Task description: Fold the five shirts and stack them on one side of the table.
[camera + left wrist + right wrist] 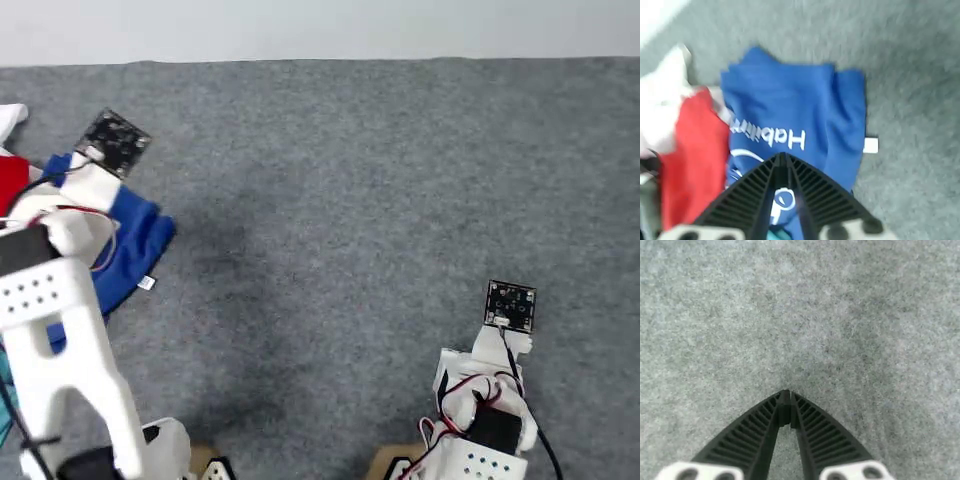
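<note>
High view over a grey felt counter (380,200). I see a heap of clothing at the left edge. A blue shirt (135,240) lies crumpled on top, spreading toward the middle of the counter. A small white tag (147,283) sticks out at its near right corner. A red shirt (12,180) lies to the left of the blue one and touches it. A white garment (10,118) lies just beyond the red one. A sliver of teal cloth (4,400) shows at the near left edge.

My left arm (60,330) stands at the near left and leans over the heap. Left wrist view: the left pincer (785,157) has its black ribbed fingers together, tip to tip. It hangs above the blue shirt (790,110), over the white print on it. The tips do not touch the cloth. The red shirt (690,150) and the white garment (665,100) lie alongside.

My right arm (490,400) sits at the near right, well apart from the clothing. Right wrist view: the right pincer (786,397) is also together at the tips, over bare grey felt.
</note>
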`<state>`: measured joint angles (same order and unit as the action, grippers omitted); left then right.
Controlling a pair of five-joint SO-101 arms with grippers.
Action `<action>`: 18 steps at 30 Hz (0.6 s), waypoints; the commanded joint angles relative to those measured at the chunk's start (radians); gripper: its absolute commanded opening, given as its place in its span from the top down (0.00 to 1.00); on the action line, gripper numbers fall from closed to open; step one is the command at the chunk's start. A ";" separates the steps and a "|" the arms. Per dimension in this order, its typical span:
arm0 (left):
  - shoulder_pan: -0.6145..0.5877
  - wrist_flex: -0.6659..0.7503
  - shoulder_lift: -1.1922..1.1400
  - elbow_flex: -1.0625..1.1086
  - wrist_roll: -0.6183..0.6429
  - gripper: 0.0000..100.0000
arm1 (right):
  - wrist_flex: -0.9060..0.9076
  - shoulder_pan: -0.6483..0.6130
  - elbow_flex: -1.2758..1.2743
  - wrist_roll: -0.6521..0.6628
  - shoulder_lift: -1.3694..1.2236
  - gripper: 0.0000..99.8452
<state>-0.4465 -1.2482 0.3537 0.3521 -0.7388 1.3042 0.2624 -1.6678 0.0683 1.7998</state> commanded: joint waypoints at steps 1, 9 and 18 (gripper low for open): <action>-0.048 0.044 -0.121 -0.062 0.014 0.99 | 0.005 0.010 -0.015 0.005 0.013 0.99; -0.057 0.055 -0.410 -0.231 0.014 0.89 | 0.005 0.010 -0.015 0.005 0.013 0.99; -0.037 0.049 -0.652 -0.331 0.015 0.80 | 0.005 0.010 -0.015 0.005 0.013 0.99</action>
<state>-0.4971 -1.2160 -0.2677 0.0760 -0.7311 1.3042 0.2624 -1.6678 0.0683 1.7998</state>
